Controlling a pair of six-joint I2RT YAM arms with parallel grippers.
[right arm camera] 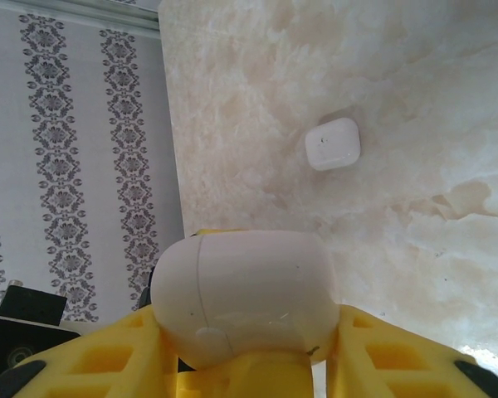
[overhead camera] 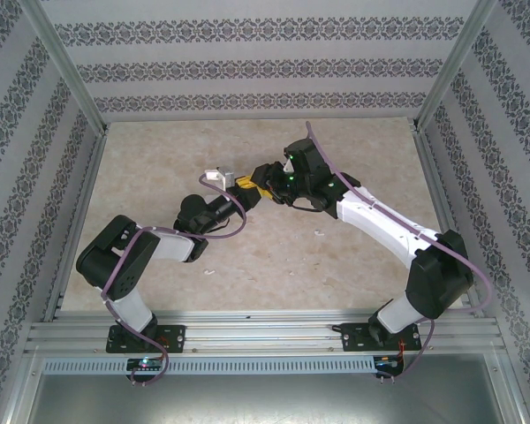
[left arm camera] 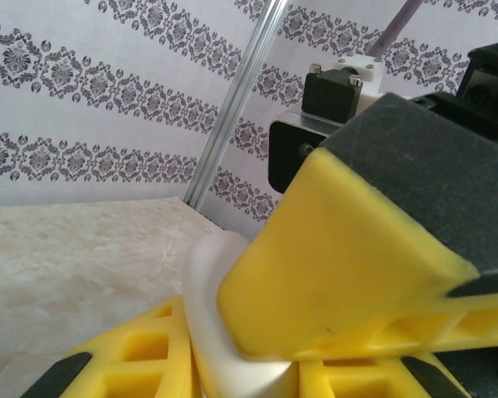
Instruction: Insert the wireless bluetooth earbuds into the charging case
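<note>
One earbud [overhead camera: 318,233]: tiny, likely light, hard and slippery; best pinched across its body. The charging case [right arm camera: 241,290]: being released by right gripper [right arm camera: 249,327]; left gripper [left arm camera: 241,365] pinches its rim.

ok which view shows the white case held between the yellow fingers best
Right wrist: the case sits large and close between the right gripper's fingers, with its seam visible. Left wrist shows a curved white edge of it, mostly behind a yellow finger. In top external it is too small to make out.
</note>
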